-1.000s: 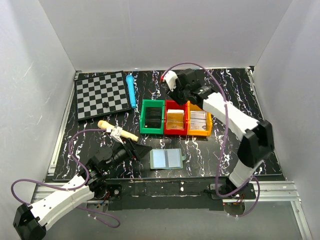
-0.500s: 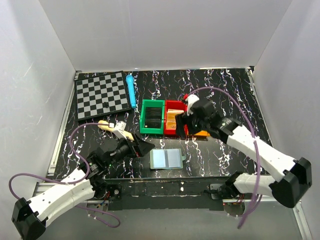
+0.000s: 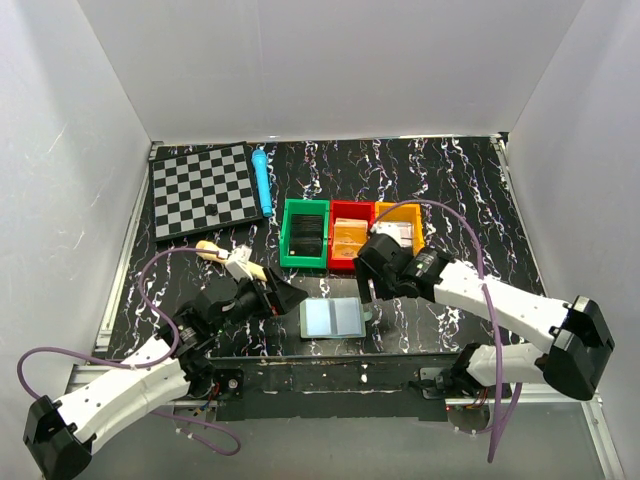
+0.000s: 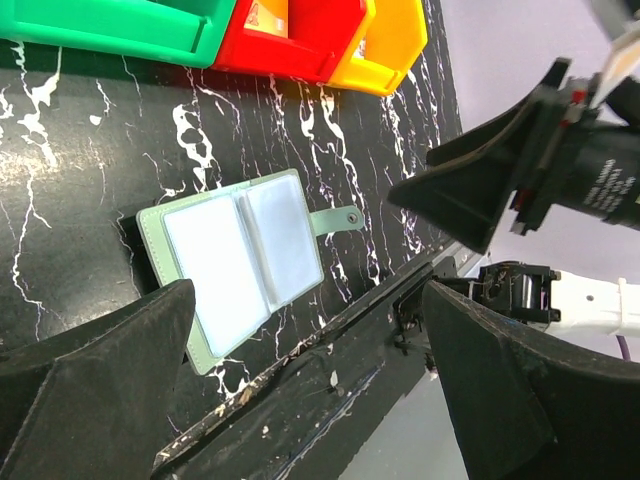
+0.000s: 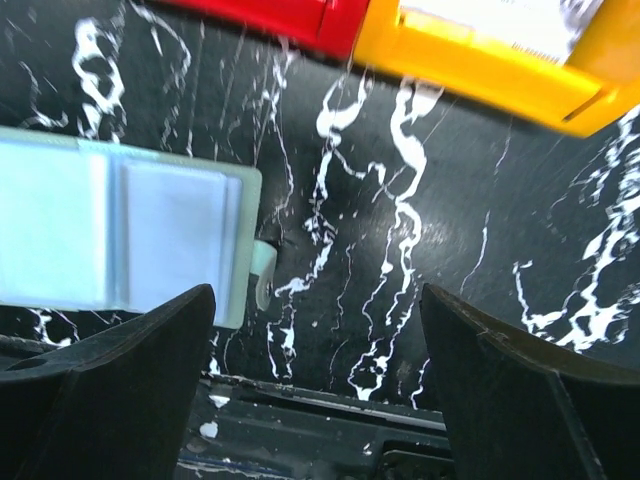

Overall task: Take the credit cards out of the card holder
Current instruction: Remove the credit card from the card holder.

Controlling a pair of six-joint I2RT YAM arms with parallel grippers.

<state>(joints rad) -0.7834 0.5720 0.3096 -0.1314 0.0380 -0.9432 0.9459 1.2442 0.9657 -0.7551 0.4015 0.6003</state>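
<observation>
The card holder (image 3: 335, 318) lies open and flat near the table's front edge, showing two pale blue panels and a small side tab on its right. It also shows in the left wrist view (image 4: 240, 260) and the right wrist view (image 5: 120, 235). My left gripper (image 3: 290, 297) is open and empty, just left of the holder; in its own view (image 4: 305, 290) the holder lies between and beyond the fingers. My right gripper (image 3: 372, 290) is open and empty, low beside the holder's tab (image 5: 262, 270). Cards lie in the red bin (image 3: 350, 215) and orange bin (image 3: 400, 212).
A green bin (image 3: 304, 235) stands left of the red one. A chessboard (image 3: 200, 190) lies at the back left with a blue tube (image 3: 262, 180) beside it. A wooden-handled tool (image 3: 235, 260) lies behind my left gripper. The table's front rail (image 5: 320, 400) is close below the holder.
My right arm has swung from behind the bins forward and down to the holder's right side. My left gripper has turned slightly in place. The holder has not moved.
</observation>
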